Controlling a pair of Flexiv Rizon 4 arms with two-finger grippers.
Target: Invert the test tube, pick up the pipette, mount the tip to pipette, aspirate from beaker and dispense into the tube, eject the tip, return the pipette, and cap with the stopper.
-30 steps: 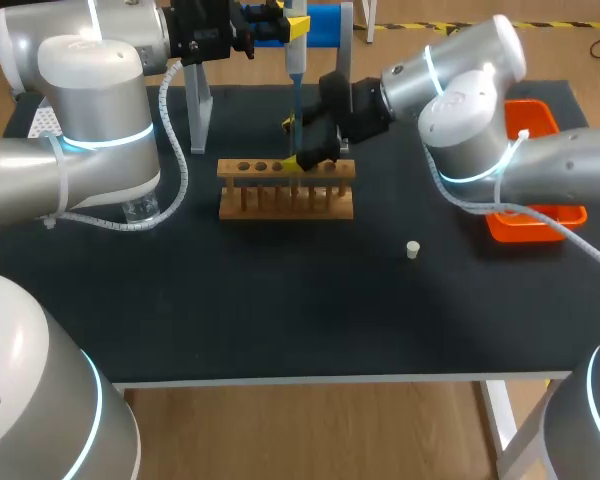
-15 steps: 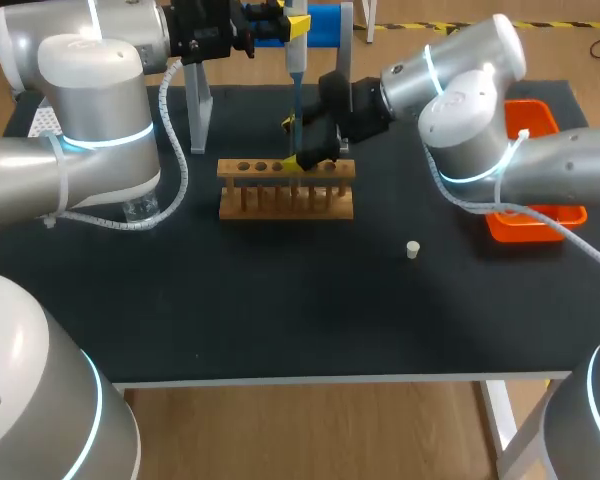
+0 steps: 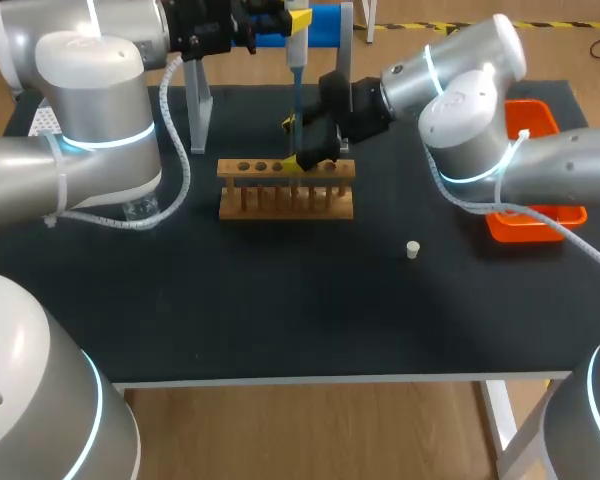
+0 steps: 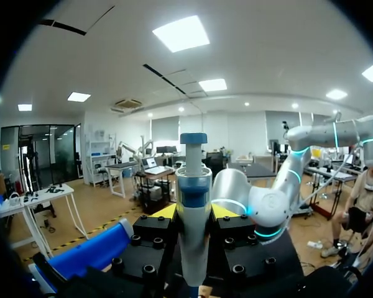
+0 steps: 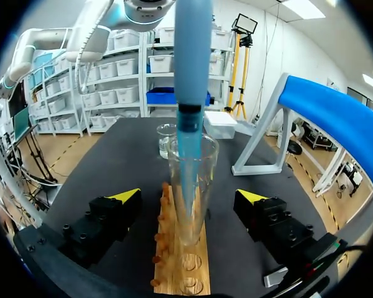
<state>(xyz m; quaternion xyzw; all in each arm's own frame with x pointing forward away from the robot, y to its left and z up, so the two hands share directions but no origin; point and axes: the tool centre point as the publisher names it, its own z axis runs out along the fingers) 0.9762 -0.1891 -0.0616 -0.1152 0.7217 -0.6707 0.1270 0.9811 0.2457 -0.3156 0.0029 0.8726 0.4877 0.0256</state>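
Note:
My left gripper (image 3: 294,24) hangs over the rack, shut on the pipette (image 3: 294,60); in the left wrist view the pipette (image 4: 193,180) stands upright between the yellow tips of that gripper (image 4: 194,212). The pipette's blue tip (image 5: 188,155) reaches down into the clear test tube (image 5: 206,186), which stands upright in the wooden rack (image 5: 180,270). My right gripper (image 5: 189,196) is open at tube height, one finger on each side and neither touching the glass. In the head view the right gripper (image 3: 298,142) sits over the rack (image 3: 285,190). A small white stopper (image 3: 413,249) lies on the mat.
The blue pipette stand (image 3: 325,22) rises behind the rack. An orange tray (image 3: 540,215) sits at the right edge. The glass beaker (image 5: 166,139) and a white tip box (image 5: 221,123) stand past the rack's far end; my left arm partly hides the beaker (image 3: 140,209).

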